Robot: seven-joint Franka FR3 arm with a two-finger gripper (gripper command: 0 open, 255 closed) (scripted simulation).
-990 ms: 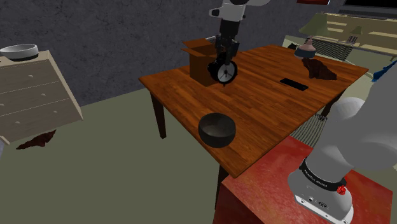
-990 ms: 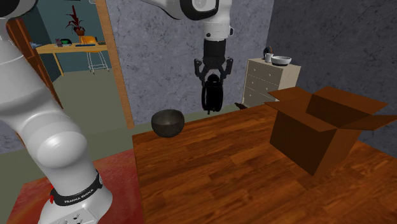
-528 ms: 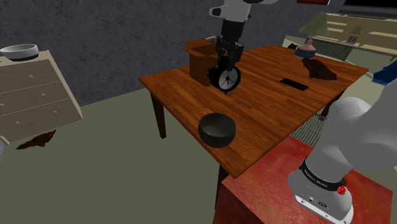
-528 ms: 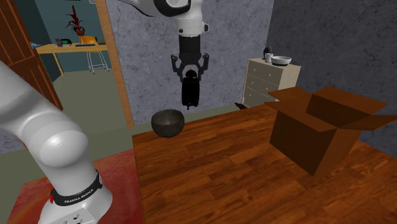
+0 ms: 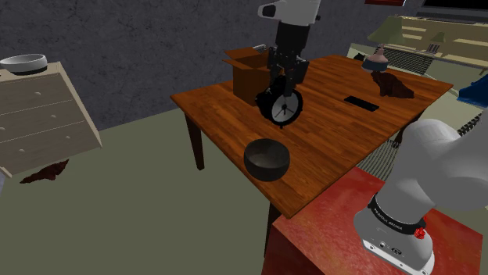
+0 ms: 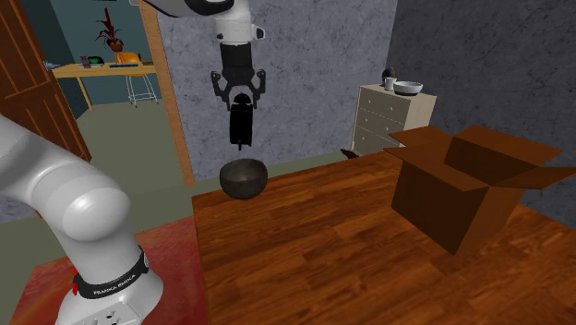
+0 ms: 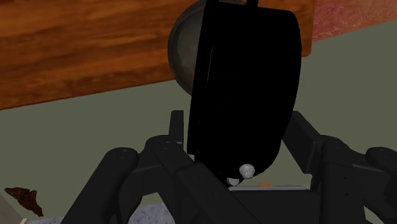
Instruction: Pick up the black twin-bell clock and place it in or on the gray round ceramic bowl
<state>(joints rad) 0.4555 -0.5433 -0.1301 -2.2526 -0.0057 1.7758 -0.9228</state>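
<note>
Clock (image 7: pixel 245 83), in jaws, hides most of bowl (image 7: pixel 183 54)

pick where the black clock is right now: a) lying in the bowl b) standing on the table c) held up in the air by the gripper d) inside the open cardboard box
C: the gripper is shut on the black clock, which hangs in the air, touching neither the wooden table nor the dark bowl.
</note>
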